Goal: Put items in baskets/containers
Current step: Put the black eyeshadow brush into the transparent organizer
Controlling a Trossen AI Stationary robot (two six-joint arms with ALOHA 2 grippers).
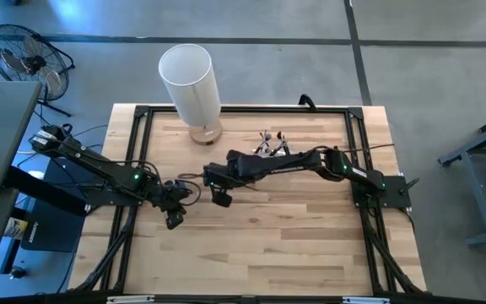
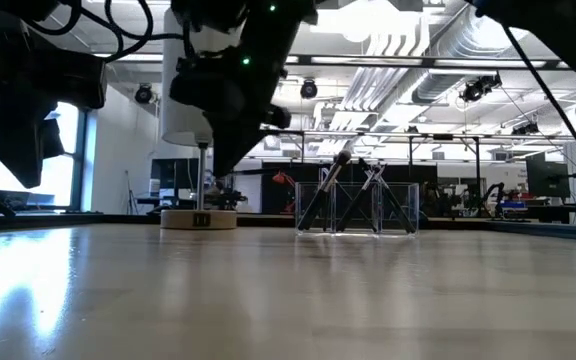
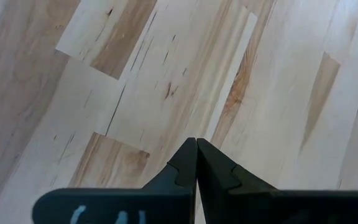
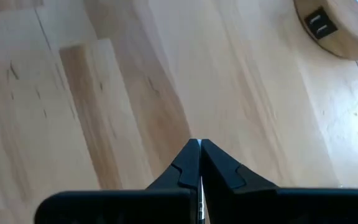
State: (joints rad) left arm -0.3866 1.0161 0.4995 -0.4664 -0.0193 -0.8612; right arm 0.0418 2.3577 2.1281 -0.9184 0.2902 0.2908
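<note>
The clear holder [image 1: 270, 145] [image 2: 356, 208] stands on the far middle of the table. Several thin dark brushes [image 2: 320, 195] lean inside it, lower ends down and tips above its rim. My right gripper [image 1: 220, 199] [image 4: 200, 143] hangs shut over bare wood at the table's middle, left of and nearer than the holder, pointing steeply down, with nothing between its fingers. My left gripper [image 1: 174, 222] [image 3: 196, 142] is shut above bare wood at the left of the table, also holding nothing.
A tall white cylinder [image 1: 190, 80] on a round wooden base [image 2: 199, 218] [image 4: 340, 28] stands at the far left of the table, beyond my right gripper. A black frame [image 1: 142, 114] runs along the table's edges. Bare wood lies toward the near edge.
</note>
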